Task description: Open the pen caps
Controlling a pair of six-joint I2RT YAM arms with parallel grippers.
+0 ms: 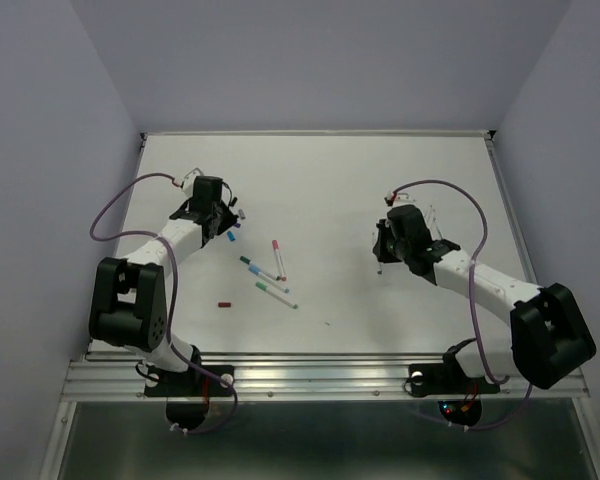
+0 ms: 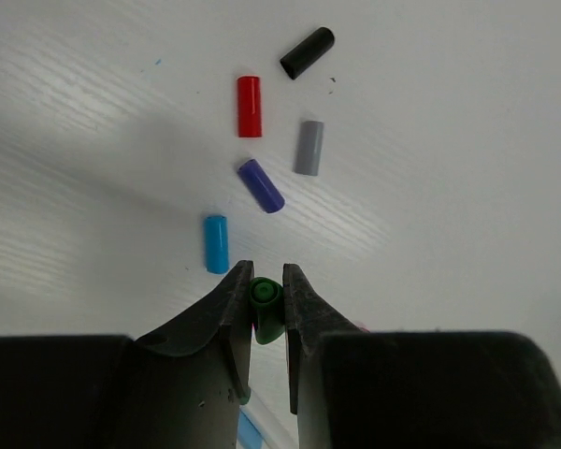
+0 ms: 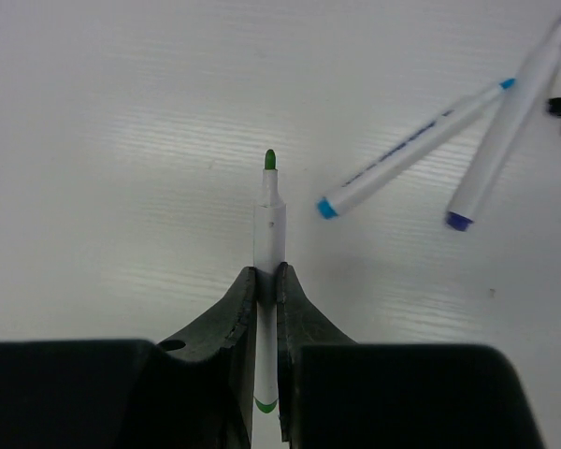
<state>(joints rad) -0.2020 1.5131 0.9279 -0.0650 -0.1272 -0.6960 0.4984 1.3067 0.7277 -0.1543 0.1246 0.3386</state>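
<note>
You had the green cap (image 2: 264, 299) pinched in your left gripper (image 2: 266, 273), loose caps (image 2: 261, 185) lying just ahead of it — the pen (image 3: 269, 220), tip forward, clamped in your right gripper (image 3: 267, 271).

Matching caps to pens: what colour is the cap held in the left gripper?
Green cap, clearest in the left wrist view.

grn cap (image 2: 263, 301), red cap (image 2: 250, 106) (blk cap (image 2: 307, 52) too)

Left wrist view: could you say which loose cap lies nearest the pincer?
The light blue cap, beside the left pincer; purple, red, grey and black lie farther.
</note>
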